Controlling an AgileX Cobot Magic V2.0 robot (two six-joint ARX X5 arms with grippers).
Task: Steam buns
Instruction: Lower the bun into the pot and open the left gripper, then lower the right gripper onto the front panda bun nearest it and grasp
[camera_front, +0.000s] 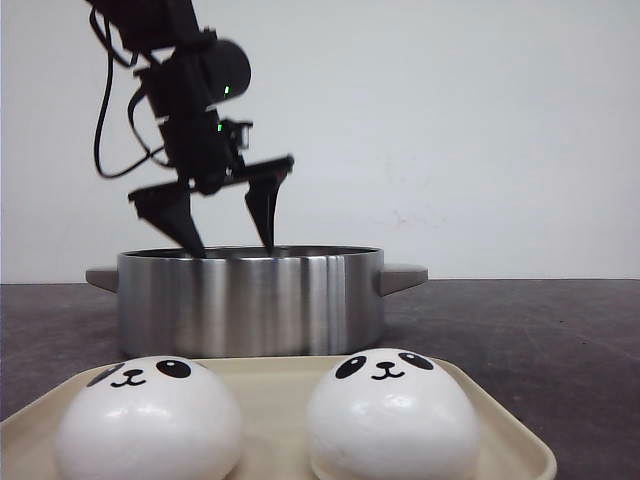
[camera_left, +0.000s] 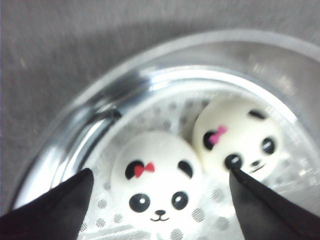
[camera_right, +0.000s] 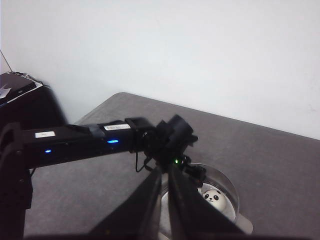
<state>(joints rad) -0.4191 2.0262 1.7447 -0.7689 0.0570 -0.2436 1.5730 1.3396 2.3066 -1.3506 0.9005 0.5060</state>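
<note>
Two white panda-face buns sit on the perforated liner inside the steel pot (camera_left: 75, 145): one with a red bow (camera_left: 157, 175), one with a pink bow (camera_left: 237, 137). My left gripper (camera_left: 160, 172) hangs open over the red-bow bun, a black finger on either side, holding nothing. From the front, the left gripper (camera_front: 232, 247) has its tips dipping just inside the pot (camera_front: 250, 300). Two more buns (camera_front: 150, 420) (camera_front: 392, 415) rest on the beige tray (camera_front: 520, 450) in front. My right gripper (camera_right: 164, 170) is raised high, its fingers together and empty. One bun (camera_right: 215, 196) shows below it.
The pot has grey side handles (camera_front: 402, 276) and stands mid-table on a dark grey surface (camera_front: 530, 330). The left arm (camera_right: 85, 142) stretches across the right wrist view. A black box (camera_right: 20, 100) stands off the table's left side. A white wall lies behind.
</note>
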